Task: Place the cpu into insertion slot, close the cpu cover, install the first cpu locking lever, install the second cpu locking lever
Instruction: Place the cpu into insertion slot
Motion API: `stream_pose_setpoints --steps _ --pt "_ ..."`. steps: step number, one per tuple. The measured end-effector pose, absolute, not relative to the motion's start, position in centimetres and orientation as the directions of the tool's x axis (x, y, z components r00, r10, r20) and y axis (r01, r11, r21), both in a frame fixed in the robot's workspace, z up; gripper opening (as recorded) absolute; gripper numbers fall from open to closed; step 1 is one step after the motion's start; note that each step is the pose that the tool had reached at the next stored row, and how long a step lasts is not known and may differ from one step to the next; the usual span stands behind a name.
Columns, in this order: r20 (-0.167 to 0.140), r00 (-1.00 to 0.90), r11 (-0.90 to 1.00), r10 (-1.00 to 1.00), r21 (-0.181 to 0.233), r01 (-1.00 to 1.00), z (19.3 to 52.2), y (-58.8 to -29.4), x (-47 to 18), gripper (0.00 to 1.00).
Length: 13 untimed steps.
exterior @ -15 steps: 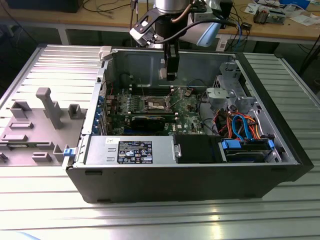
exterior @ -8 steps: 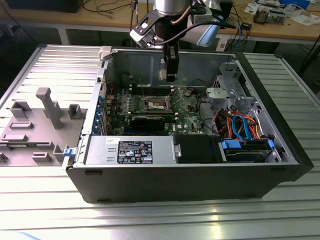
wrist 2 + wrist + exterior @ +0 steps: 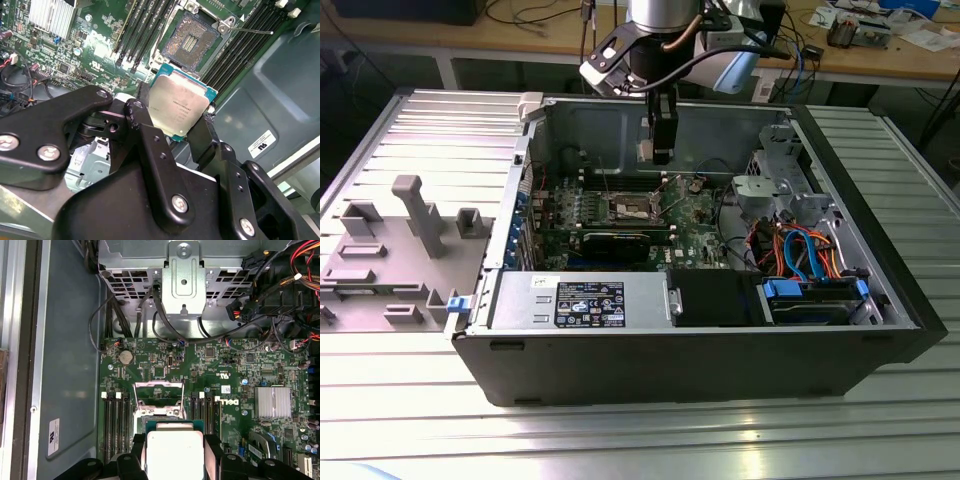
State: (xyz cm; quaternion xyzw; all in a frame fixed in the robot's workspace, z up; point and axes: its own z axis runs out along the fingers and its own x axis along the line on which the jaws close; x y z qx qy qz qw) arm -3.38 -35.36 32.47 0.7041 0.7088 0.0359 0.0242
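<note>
Gripper (image 3: 172, 122), its black fingers (image 3: 141, 117) clamped on opposite edges of the silver chip (image 3: 180, 106), hangs inside the open computer case (image 3: 720, 365). The chip sits above the green motherboard (image 3: 225, 365), close to but clear of the uncovered socket (image 3: 192, 42), whose metal cover (image 3: 159, 385) stands raised.

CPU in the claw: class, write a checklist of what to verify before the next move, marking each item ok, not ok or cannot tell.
1. The cpu is gripped in the claw: ok.
2. The insertion slot holds no chip: ok.
3. The cpu cover is lifted off the slot: ok.
4. The cpu hangs clear of the motherboard, not touching: ok.
5. The cpu's orientation matches the slot: cannot tell.
</note>
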Motion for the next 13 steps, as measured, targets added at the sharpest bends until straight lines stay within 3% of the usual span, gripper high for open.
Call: stream_pose_setpoints --steps 13 --pt "0.017 -0.007 0.006 1.000 0.085 0.996 32.20 -35.36 -3.38 0.55"
